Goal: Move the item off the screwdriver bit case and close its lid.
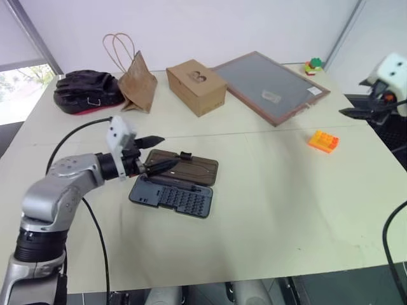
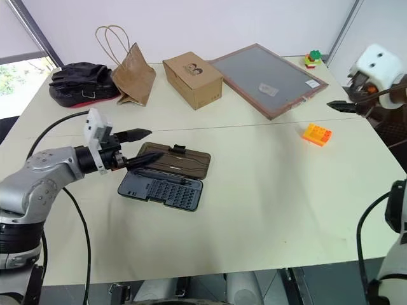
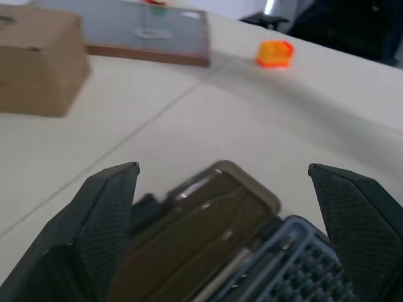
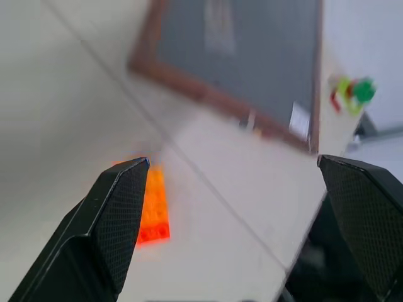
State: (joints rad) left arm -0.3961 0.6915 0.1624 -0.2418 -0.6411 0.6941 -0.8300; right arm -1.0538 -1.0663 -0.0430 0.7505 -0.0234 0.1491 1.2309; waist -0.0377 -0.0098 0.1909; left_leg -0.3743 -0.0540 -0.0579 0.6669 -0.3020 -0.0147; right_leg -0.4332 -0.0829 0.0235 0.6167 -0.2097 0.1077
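Note:
The screwdriver bit case (image 1: 173,198) lies open left of the table's middle, its dark base with rows of bits nearest me. The brown lid (image 1: 191,168) lies flat behind the base with its black latch at the far edge. My left gripper (image 1: 158,152) is open, level, well above the lid's left end; the left wrist view shows the lid (image 3: 189,233) between its fingers (image 3: 101,226). The item, an orange-and-yellow brick (image 1: 324,140), rests on the table far right, off the case. My right gripper (image 2: 339,105) hangs open above and right of the brick (image 4: 154,207), holding nothing.
Along the back stand a black bag (image 1: 86,91), a brown paper bag (image 1: 137,79), a cardboard box (image 1: 196,86) and a wood-framed grey board (image 1: 270,86). A green-red-yellow toy (image 1: 312,65) sits at the far right corner. A black cable (image 1: 70,136) loops by my left arm.

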